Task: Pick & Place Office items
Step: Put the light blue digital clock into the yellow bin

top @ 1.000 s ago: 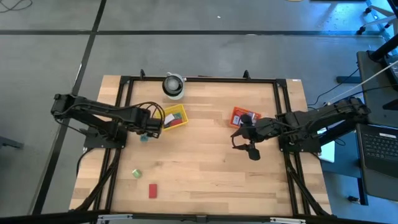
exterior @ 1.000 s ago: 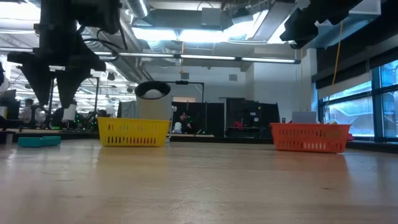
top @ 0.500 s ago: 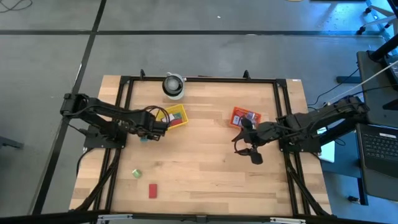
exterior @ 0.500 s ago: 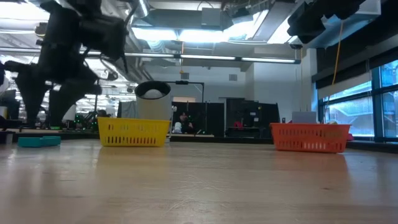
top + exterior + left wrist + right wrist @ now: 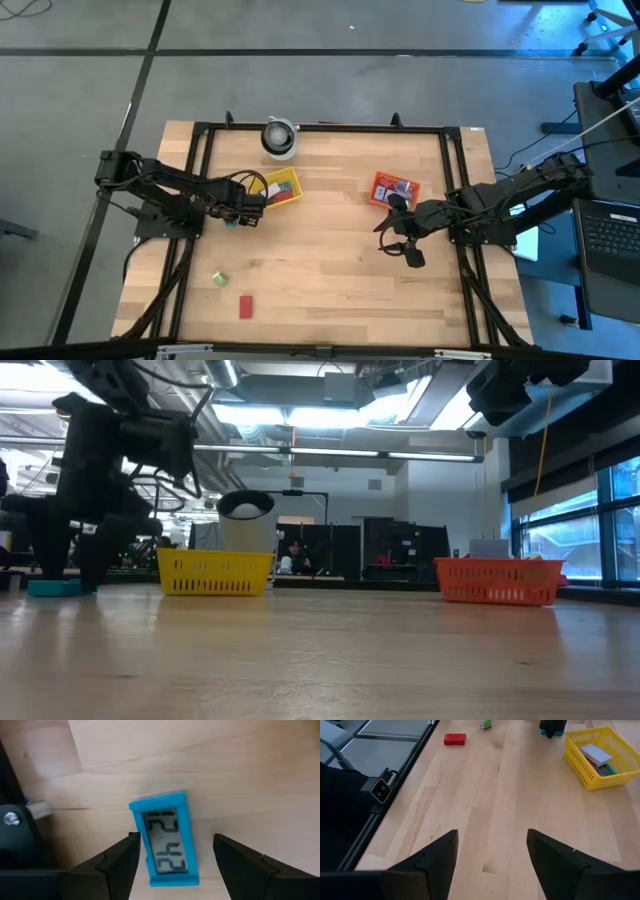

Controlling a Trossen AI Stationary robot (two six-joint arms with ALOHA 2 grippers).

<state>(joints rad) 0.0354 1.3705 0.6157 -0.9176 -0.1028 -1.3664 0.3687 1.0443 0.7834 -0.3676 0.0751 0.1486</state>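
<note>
A teal-blue thumb-sized item with a small number display (image 5: 167, 845) lies flat on the table, just left of the yellow mesh basket (image 5: 281, 188). My left gripper (image 5: 172, 845) is open and low over it, one finger on either side and a gap showing at each. The low view shows the same gripper (image 5: 62, 565) down at the teal item (image 5: 50, 587). A green block (image 5: 219, 278) and a red block (image 5: 246, 305) lie near the table's near-left corner. My right gripper (image 5: 402, 240) hangs open over bare wood beside the orange mesh basket (image 5: 393, 188).
The yellow basket (image 5: 600, 757) holds a few flat items, and so does the orange basket. A white round container (image 5: 279, 138) stands at the far edge. A black frame (image 5: 320, 127) runs around the table. Bare wood lies between the two arms and along the near side.
My left gripper has come down from above the table to the teal item, shifting slightly toward the table's left edge, and its open fingers now straddle the item. My right gripper has drifted a little toward the near edge, still open.
</note>
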